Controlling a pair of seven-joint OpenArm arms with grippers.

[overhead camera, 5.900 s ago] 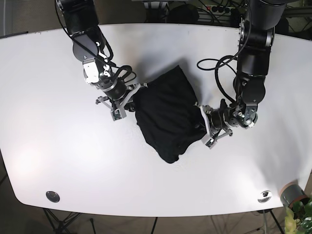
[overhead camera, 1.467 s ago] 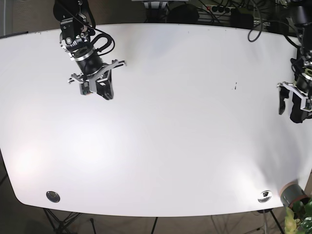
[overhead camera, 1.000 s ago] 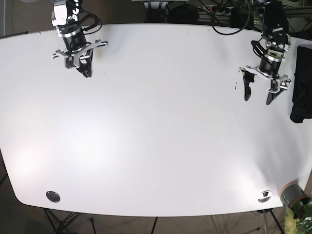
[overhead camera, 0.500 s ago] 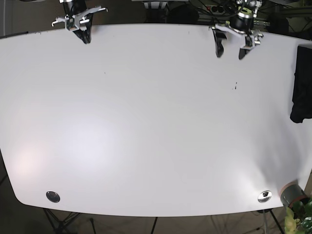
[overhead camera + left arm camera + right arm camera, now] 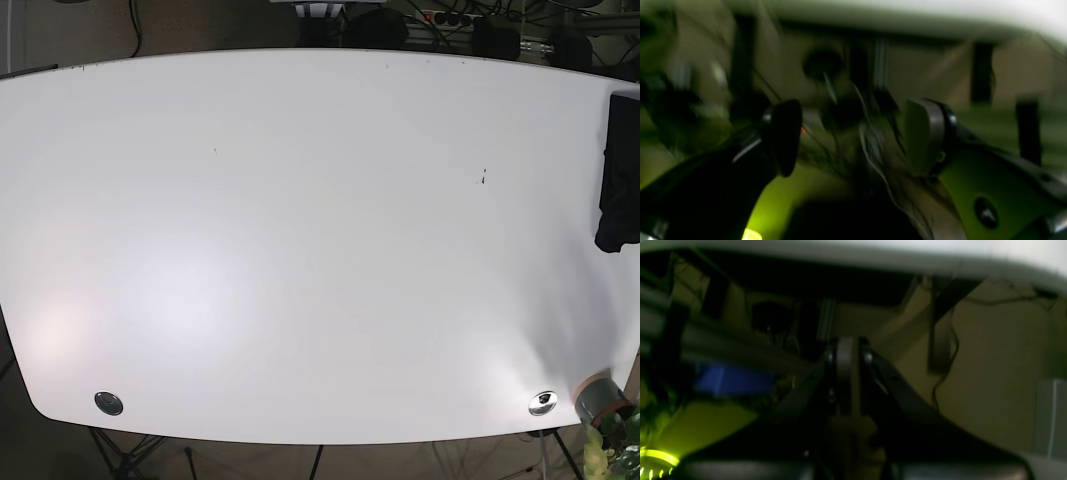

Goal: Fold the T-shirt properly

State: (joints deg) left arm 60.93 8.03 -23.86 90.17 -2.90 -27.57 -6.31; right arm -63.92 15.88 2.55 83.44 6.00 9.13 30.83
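White table [image 5: 300,250] bare in the base view; black T-shirt [image 5: 620,170] sits at the right edge, partly cut off by the frame.
Both arms out of the base view. Left tool [image 5: 853,136] spread wide, nothing between the jaws; right tool [image 5: 846,373] pressed together, empty; both wrist views blurred, facing the room. Risk, as a judgement: shirt lies right on the table edge, so it could slide off and unfold. Fold quality can't be checked.
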